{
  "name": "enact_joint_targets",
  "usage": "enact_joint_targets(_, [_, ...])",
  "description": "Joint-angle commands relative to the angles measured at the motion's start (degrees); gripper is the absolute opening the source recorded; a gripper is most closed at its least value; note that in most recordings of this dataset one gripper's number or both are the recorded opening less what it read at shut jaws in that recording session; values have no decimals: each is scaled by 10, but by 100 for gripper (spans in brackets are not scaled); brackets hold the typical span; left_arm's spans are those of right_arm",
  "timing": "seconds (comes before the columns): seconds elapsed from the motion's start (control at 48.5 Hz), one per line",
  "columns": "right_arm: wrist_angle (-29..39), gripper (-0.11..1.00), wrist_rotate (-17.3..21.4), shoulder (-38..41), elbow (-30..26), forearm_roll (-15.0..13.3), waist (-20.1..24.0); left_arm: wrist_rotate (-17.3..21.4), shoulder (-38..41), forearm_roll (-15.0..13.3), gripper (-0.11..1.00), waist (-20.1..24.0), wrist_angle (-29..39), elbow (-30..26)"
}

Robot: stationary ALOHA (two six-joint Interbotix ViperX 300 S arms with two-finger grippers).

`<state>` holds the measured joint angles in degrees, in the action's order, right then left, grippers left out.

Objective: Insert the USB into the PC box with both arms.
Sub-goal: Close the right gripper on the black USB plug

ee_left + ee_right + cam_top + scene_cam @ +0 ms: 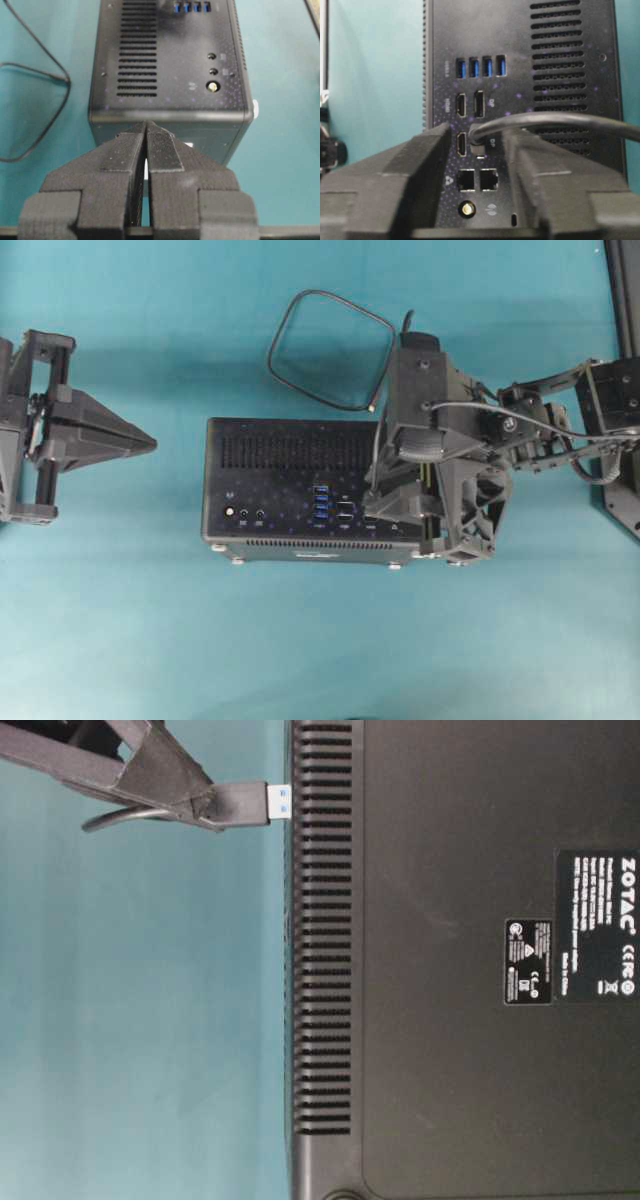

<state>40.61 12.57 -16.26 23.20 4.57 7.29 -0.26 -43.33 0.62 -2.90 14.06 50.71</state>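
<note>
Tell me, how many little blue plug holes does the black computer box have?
4. The blue rectangular ports sit in one row on the black rectangular PC box, next to its vent grille: first, second, third, fourth. None looks hidden.

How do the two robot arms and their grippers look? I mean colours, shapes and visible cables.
Both arms are black. The left gripper is wedge-shaped, its two ribbed fingers tapering to a point from a blocky rail frame. The right gripper has the same broad, matte black fingers with a rough printed texture. The right arm shows bolted brackets, round screw heads and thin grey cables looping along it. No markings are readable.
</note>
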Motion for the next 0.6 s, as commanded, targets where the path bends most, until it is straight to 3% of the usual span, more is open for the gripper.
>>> enact_joint_targets(0.0, [-3, 44, 5, -4, -12, 0, 2, 1, -2, 2, 0, 2, -4, -13])
enact_joint_targets(0.392, [2, 39, 5, 4, -11, 1, 3, 1, 0, 1, 0, 2, 0, -16])
enact_joint_targets(0.578, [6, 25, 6, 3, -13, 2, 3, 1, -1, 2, 0, 2, 0, -17])
